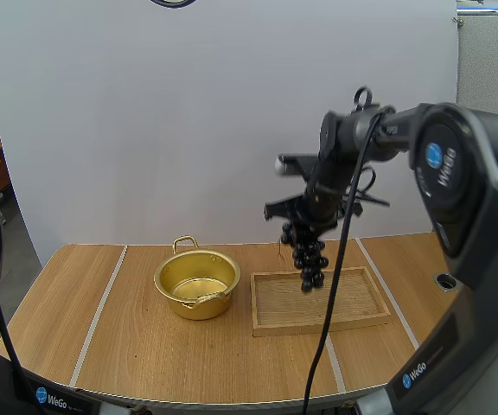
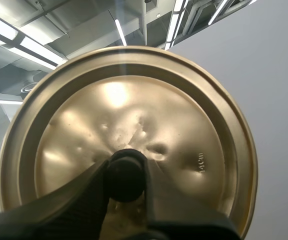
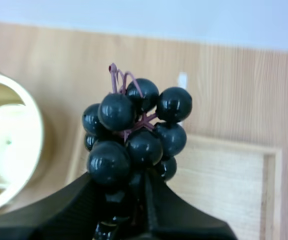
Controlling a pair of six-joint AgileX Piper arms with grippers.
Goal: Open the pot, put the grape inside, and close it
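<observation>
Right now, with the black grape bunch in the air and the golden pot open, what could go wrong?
The bunch of black grapes hangs over the wooden tray, not the open golden metal pot: released now, it would probably miss. The right gripper seems to pinch berries, not the stem, so they may slip. The left gripper holds the round golden lid only by its black knob; it could tilt.

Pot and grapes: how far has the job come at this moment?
Done: the pot stands open, and its lid is pinched in the left gripper. In hand: the right gripper holds the grape bunch in the air over the wooden tray, beside the pot. Still to do: carry the bunch over the pot, release it inside, then set the lid back on.
</observation>
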